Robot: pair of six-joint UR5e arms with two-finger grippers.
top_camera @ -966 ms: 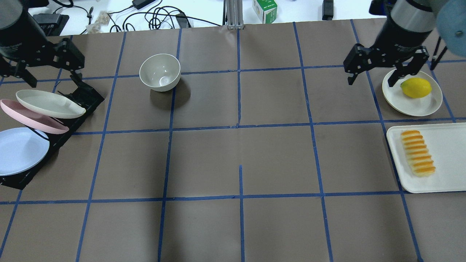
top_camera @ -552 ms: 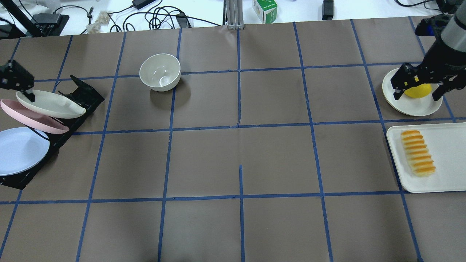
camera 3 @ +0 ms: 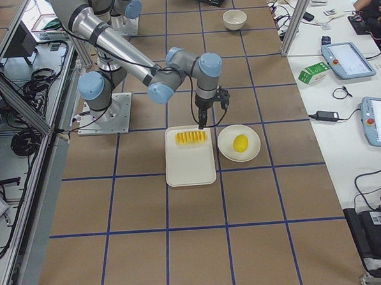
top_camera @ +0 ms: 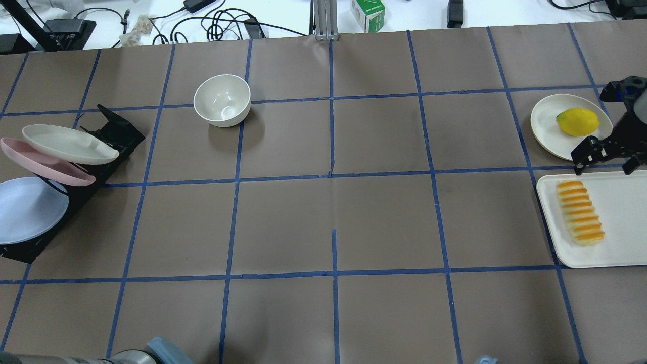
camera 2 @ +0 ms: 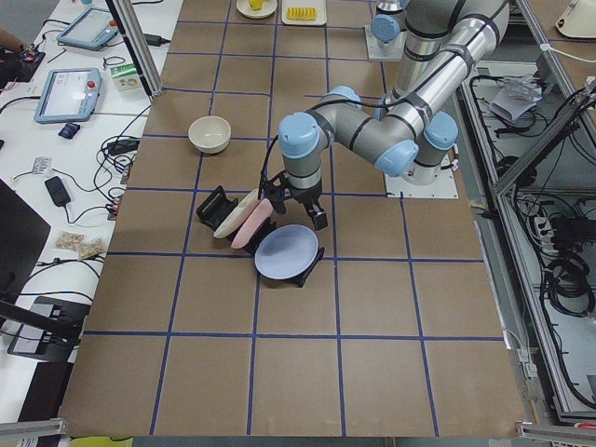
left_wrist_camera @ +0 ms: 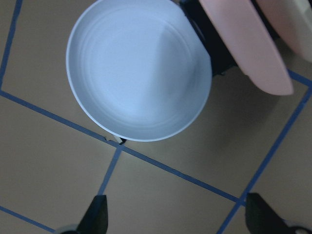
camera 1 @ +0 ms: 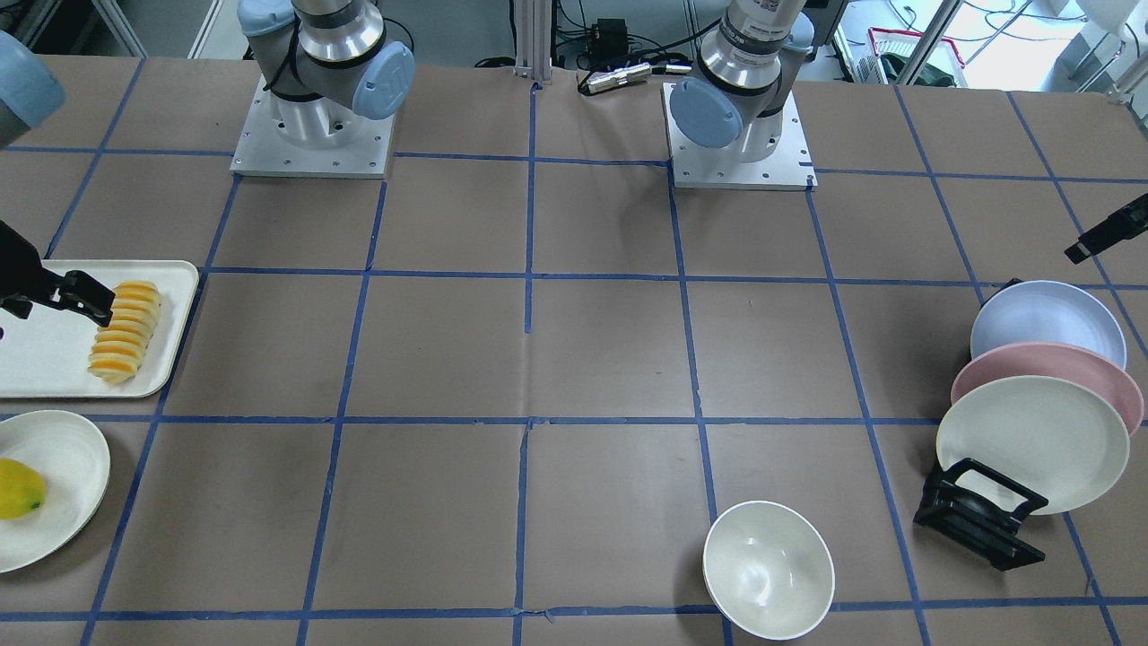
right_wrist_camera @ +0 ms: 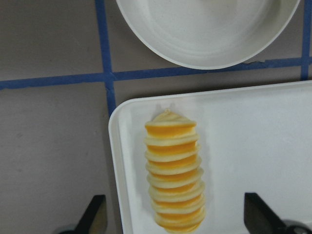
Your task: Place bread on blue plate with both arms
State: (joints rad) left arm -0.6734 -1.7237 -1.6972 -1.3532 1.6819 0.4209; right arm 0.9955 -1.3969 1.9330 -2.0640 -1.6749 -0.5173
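The bread [top_camera: 580, 213] lies on a white tray [top_camera: 624, 202] at the right, and also shows in the right wrist view [right_wrist_camera: 175, 170]. My right gripper [top_camera: 606, 157] is open and empty, hovering over the tray's far edge above the loaf's end. Its fingertips [right_wrist_camera: 96, 214] straddle the bread from above. The blue plate [top_camera: 28, 210] leans in a black rack [top_camera: 113, 134] at the left. My left gripper [left_wrist_camera: 178, 217] is open and empty above the blue plate [left_wrist_camera: 139, 73]. It is off the overhead view's left edge.
A pink plate [top_camera: 45, 164] and a cream plate [top_camera: 68, 144] stand in the same rack behind the blue one. A cream bowl [top_camera: 222, 99] sits at the far middle-left. A lemon [top_camera: 577, 121] lies on a cream plate [top_camera: 551, 134] beyond the tray.
My right gripper moved right and toward the robot, from the lemon plate to the tray's far edge. My left gripper moved off the overhead view's left edge, over the blue plate.
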